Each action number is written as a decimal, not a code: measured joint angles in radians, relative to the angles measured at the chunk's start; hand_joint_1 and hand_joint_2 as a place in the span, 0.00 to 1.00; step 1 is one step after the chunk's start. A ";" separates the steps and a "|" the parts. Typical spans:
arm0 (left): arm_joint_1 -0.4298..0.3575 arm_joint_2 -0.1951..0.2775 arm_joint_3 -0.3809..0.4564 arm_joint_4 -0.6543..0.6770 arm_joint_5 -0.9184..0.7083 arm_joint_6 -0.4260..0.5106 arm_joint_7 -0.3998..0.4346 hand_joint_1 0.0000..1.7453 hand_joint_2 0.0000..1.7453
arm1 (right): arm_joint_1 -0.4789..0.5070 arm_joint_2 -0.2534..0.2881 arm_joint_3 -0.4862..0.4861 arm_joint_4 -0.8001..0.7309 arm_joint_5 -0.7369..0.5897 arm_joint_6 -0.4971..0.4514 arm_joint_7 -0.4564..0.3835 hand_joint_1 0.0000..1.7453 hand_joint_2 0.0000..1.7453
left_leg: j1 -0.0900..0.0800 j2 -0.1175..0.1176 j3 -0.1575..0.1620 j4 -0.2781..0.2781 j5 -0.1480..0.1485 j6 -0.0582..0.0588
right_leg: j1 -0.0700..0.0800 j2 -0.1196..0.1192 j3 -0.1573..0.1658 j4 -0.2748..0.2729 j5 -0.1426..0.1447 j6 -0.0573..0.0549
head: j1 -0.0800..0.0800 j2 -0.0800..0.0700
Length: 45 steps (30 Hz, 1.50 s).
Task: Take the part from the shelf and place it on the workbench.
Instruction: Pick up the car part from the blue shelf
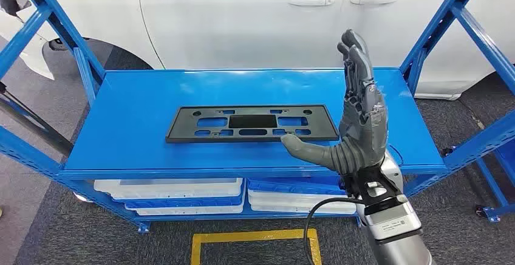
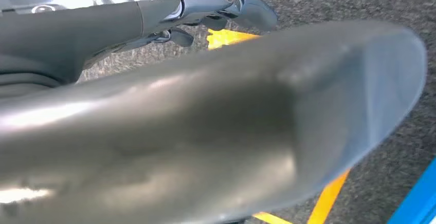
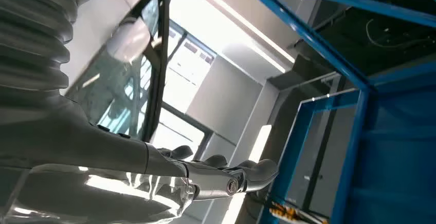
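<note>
The part (image 1: 252,123) is a flat black rectangular plate with cut-outs, lying flat in the middle of the blue shelf top (image 1: 139,125). My right hand (image 1: 358,119) stands upright just right of the part, fingers straight up, holding nothing. Its thumb (image 1: 300,148) points left and reaches the part's front edge near the right corner; I cannot tell whether it touches. In the right wrist view the right hand (image 3: 154,172) has its fingers (image 3: 247,175) stretched out in the air. My left hand (image 2: 205,131) hangs over the floor with nothing in it.
Blue shelf uprights (image 1: 434,31) rise on both sides of the top, and a blue post (image 3: 355,131) stands close by. A white car (image 1: 243,16) stands right behind the shelf. White and blue bins (image 1: 182,195) sit on the lower level. Yellow tape (image 1: 252,237) marks the floor.
</note>
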 joint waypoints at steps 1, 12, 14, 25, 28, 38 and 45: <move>0.001 0.000 0.000 0.000 -0.001 0.000 0.000 0.00 0.00 | 0.001 0.000 0.000 0.000 -0.012 0.011 0.000 0.00 1.00 | 0.000 -0.001 0.006 0.000 -0.005 -0.001 | -0.001 0.000 0.002 -0.020 0.025 0.000 | 0.000 0.000; -0.001 -0.002 0.004 0.001 -0.001 0.014 -0.002 0.00 0.00 | -0.004 -0.009 -0.020 0.077 -0.367 0.373 0.139 0.00 1.00 | 0.002 0.000 0.013 0.080 -0.097 -0.049 | -0.001 -0.001 0.112 -0.318 0.176 -0.047 | -0.005 0.000; -0.001 -0.004 0.006 0.001 0.002 0.017 -0.001 0.00 0.00 | -0.009 -0.009 -0.019 0.135 -0.352 0.403 0.152 0.00 1.00 | 0.007 0.000 -0.061 0.211 -0.145 -0.057 | 0.000 -0.004 0.119 -0.319 0.170 -0.052 | -0.006 0.000; 0.000 -0.007 0.031 0.001 0.000 0.037 0.003 0.00 0.00 | 0.090 -0.025 0.117 0.243 0.342 -0.042 0.162 0.00 1.00 | 0.005 -0.001 -0.014 0.005 0.010 -0.029 | 0.004 -0.004 0.157 -0.317 0.133 -0.021 | -0.004 0.000; 0.005 -0.013 0.033 0.001 -0.005 0.038 -0.005 0.00 0.00 | 0.128 -0.052 0.152 0.268 0.458 -0.168 0.131 0.00 1.00 | 0.008 0.002 -0.003 -0.008 0.013 -0.013 | 0.003 -0.003 0.106 -0.204 0.067 -0.011 | -0.002 0.000; 0.006 -0.021 0.034 0.001 -0.029 0.041 -0.015 0.00 0.00 | 0.136 -0.087 0.280 0.383 0.634 -0.260 0.177 0.00 1.00 | 0.000 -0.001 -0.002 0.014 -0.009 -0.033 | 0.001 -0.004 0.128 -0.303 0.149 -0.022 | -0.002 0.000; 0.007 -0.021 0.033 0.001 -0.044 0.037 -0.018 0.00 0.00 | 0.105 -0.093 0.372 0.478 0.648 -0.258 0.190 0.00 1.00 | 0.008 0.000 -0.107 0.255 -0.139 -0.066 | -0.001 -0.008 0.133 -0.314 0.156 -0.050 | -0.004 0.000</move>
